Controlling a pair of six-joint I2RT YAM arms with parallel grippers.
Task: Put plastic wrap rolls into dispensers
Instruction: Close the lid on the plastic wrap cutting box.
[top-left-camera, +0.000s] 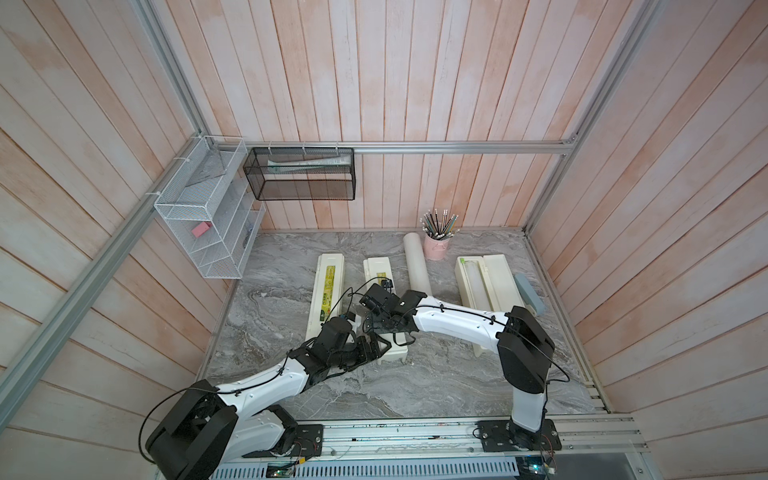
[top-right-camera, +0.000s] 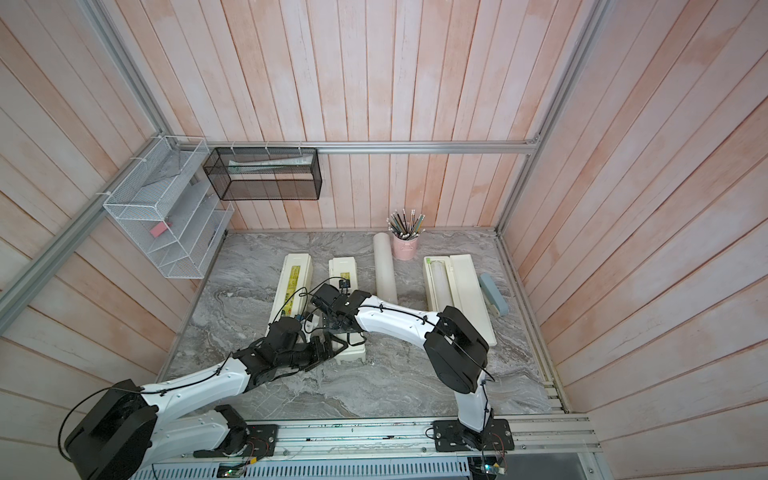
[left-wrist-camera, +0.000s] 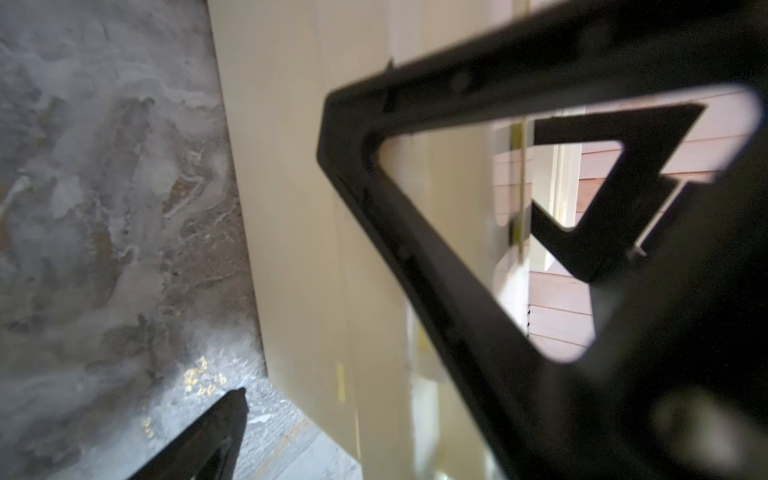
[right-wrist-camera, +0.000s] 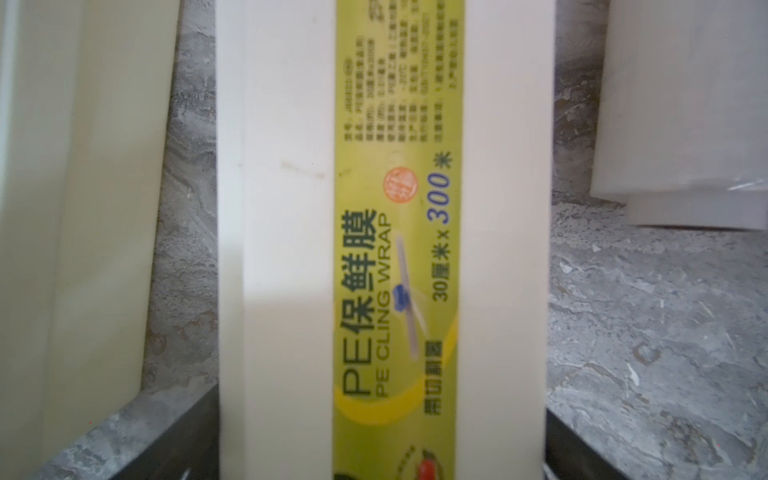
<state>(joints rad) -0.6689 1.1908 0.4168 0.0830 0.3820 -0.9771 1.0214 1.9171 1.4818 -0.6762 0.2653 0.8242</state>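
Lab test cell. Aluminium extrusion frame, plank wall panels, marble-pattern tabletop, robot arm bases bolted to rail, zip-tied wire baskets.

Counter: grey marble, pale veins, brownish patches. Left dispenser, middle dispenser, right dispenser: all cream. Label strip on the middle one: yellow-green, dark green lettering, blue numerals, round orange stamp. Left one has the same yellow-green strip. Loose roll: plain off-white. Roll in right dispenser: translucent whitish. Cup: pink. Pencils: dark, green, grey. Stapler-like thing: grey-blue. Wire rack: white, small pink block inside. Mesh basket: black. Walls: pinkish-white planks. Arms: white, black joints.
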